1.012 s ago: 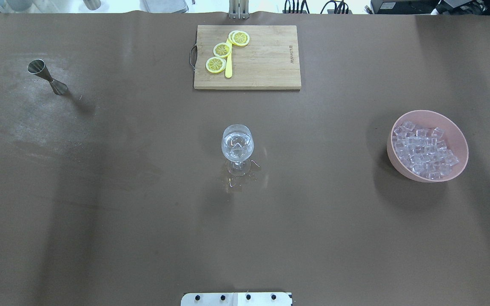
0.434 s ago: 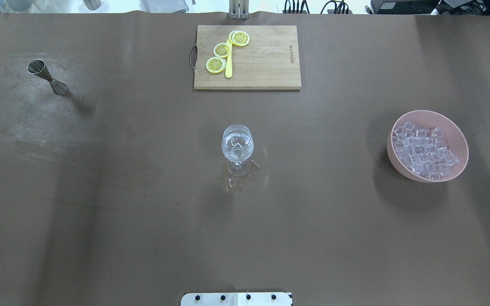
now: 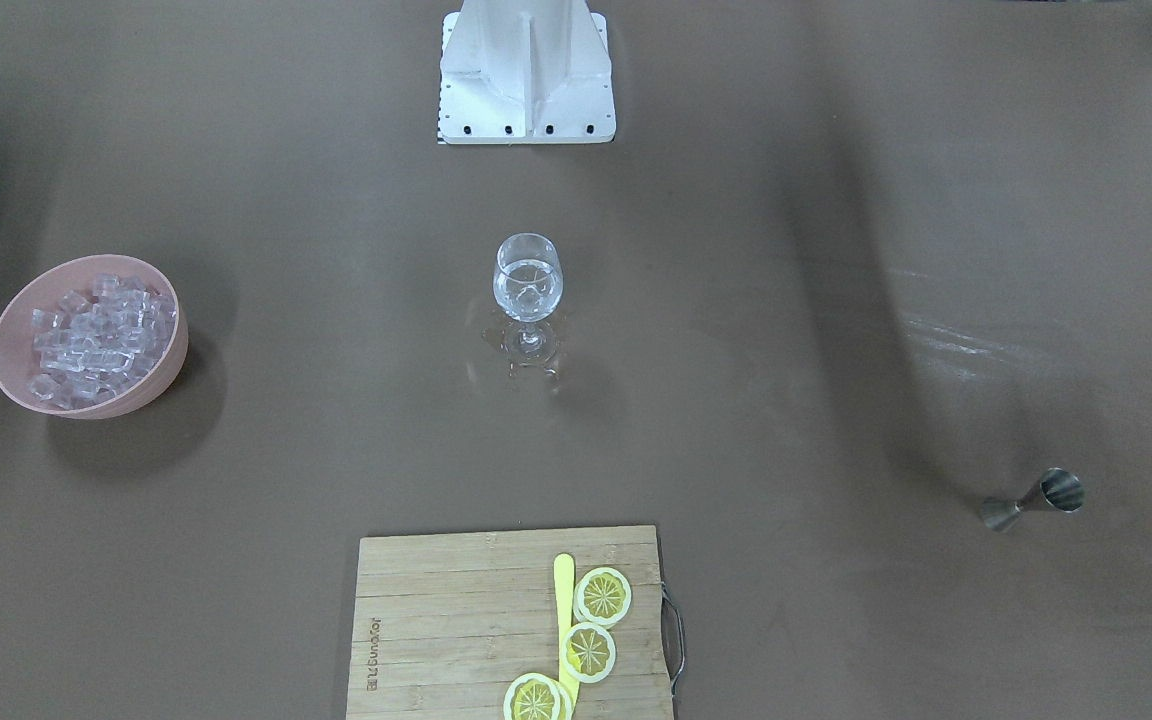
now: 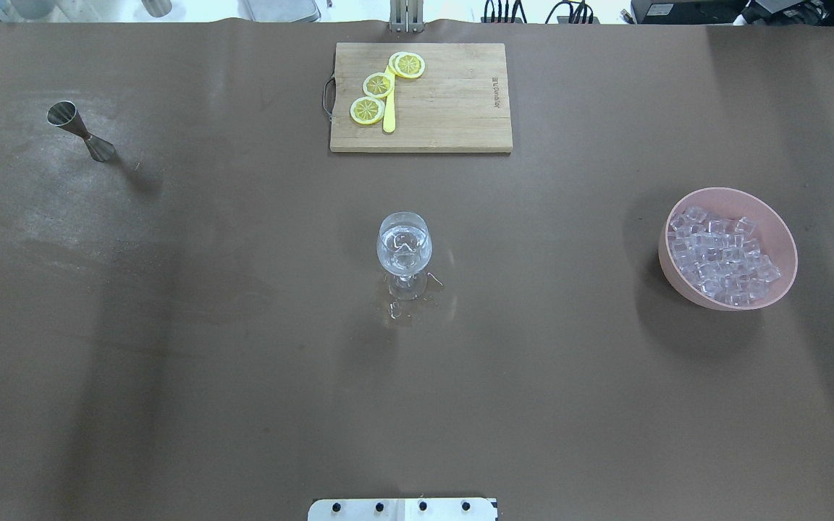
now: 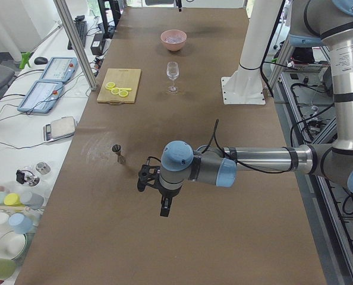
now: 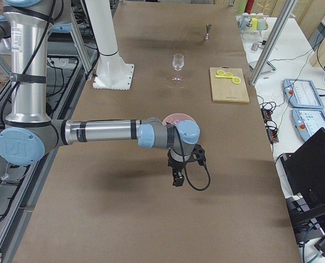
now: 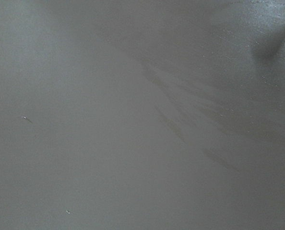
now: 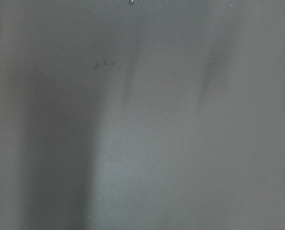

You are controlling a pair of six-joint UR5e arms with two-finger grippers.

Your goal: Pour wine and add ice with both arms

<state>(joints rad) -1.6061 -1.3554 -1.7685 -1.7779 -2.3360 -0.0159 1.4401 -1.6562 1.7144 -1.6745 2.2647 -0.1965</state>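
Take the wine glass (image 4: 404, 246) as your dial's centre in the overhead view. The ice (image 4: 722, 259) lies at 3 o'clock, well apart from the glass, heaped in a pink bowl (image 4: 670, 273). You will see many small clear cubes, glassy with whitish edges, piled loosely and filling most of the bowl. The glass stands upright with clear contents inside, and a small wet patch shines on the table (image 4: 243, 362) around its foot.

At 12 o'clock is a wooden cutting board (image 4: 453, 108) with yellow lemon slices (image 4: 367, 110) on its left part. At about 10 o'clock, far off, a steel jigger (image 4: 82, 132) stands alone.

The left gripper (image 5: 164, 208) hangs fingers-down over bare table near the jigger. The right gripper (image 6: 177, 178) hangs the same way well beyond the bowl. Both appear only in the side views, so you cannot tell how far either is spread, but both are empty.
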